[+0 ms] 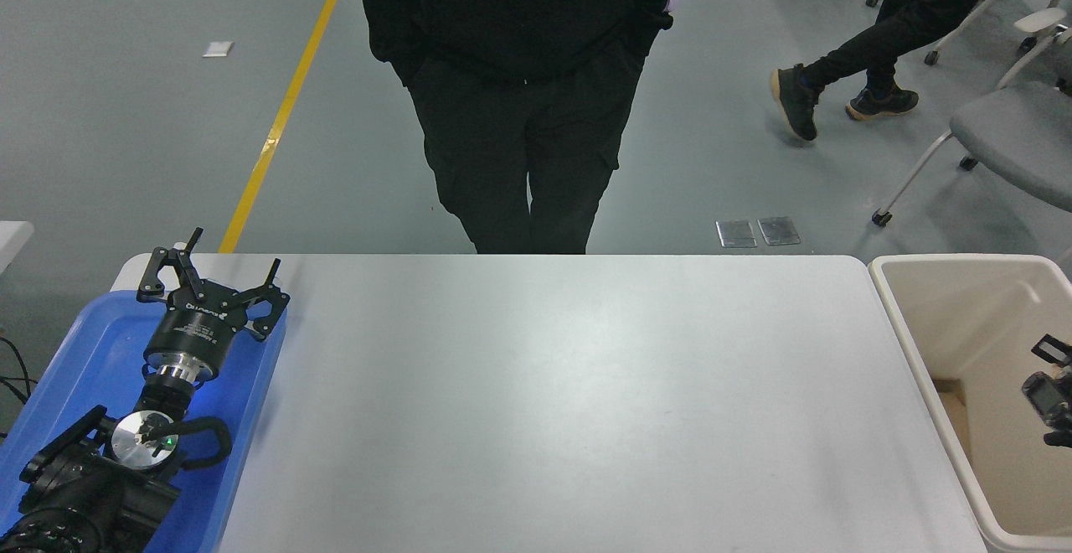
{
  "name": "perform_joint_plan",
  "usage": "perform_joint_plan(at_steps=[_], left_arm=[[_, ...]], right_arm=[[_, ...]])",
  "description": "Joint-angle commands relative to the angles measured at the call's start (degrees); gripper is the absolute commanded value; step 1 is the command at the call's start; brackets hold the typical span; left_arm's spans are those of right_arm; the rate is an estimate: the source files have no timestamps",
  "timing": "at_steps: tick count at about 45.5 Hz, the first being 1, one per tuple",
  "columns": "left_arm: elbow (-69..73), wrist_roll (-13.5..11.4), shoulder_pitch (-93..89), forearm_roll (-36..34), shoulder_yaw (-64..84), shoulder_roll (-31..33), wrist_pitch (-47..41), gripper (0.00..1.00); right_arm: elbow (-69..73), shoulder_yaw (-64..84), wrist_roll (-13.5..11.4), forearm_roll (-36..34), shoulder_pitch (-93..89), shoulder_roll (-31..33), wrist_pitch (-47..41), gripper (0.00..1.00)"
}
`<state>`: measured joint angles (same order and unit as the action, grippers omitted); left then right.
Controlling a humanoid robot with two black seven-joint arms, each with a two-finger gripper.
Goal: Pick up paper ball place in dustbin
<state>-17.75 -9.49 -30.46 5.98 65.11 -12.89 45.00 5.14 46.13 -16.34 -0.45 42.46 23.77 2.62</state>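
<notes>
The cream-beige dustbin [955, 260] stands against the table's right end, partly cut off by the picture's edge. A tan-brown patch [951, 406] shows low inside it by its left wall; I cannot tell whether this is the paper ball. No paper ball lies on the white table [586, 385]. Only a small black part of my right gripper [1051, 394] shows at the right edge, above the inside of the dustbin. My left gripper [226, 264] is open and empty, parked over the blue tray at the lower left.
A flat blue tray [92, 352] lies on the table's left end under my left arm. A person in black [519, 92] stands at the table's far edge, hands in pockets. Another person walks at the top right, near grey chairs [1005, 134].
</notes>
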Motion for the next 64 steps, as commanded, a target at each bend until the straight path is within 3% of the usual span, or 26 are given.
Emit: perform_joint_plan(at_steps=[1, 31, 40, 44, 50, 64], left_arm=[[0.00, 0.00, -0.04, 0.00, 0.02, 0.05, 0.00, 0.99], [0.00, 0.00, -0.04, 0.00, -0.07, 0.05, 0.00, 0.99], [0.00, 0.08, -0.04, 0.00, -0.07, 0.05, 0.00, 0.99], [0.00, 0.08, -0.04, 0.00, -0.07, 0.05, 0.00, 0.99], [0.00, 0.08, -0.13, 0.00, -0.07, -0.03, 0.00, 0.99], [0.00, 0.17, -0.13, 0.00, -0.25, -0.03, 0.00, 0.99]], right_arm=[[0.39, -0.34, -0.01, -0.07, -0.01, 0.22, 2.21, 0.84], [4.78, -2.19, -0.01, -0.16, 3.24, 2.24, 2.74, 0.85], [19.71, -1.48, -0.01, -0.25, 11.66, 8.83, 2.65, 0.85], [29.11, -1.48, -0.01, -0.69, 18.16, 12.87, 2.13, 1.00], [42.83, 3.77, -0.01, -1.04, 28.10, 16.57, 1.69, 1.00], [63.15, 28.91, -0.01, -1.22, 56.31, 15.87, -1.91, 1.00]])
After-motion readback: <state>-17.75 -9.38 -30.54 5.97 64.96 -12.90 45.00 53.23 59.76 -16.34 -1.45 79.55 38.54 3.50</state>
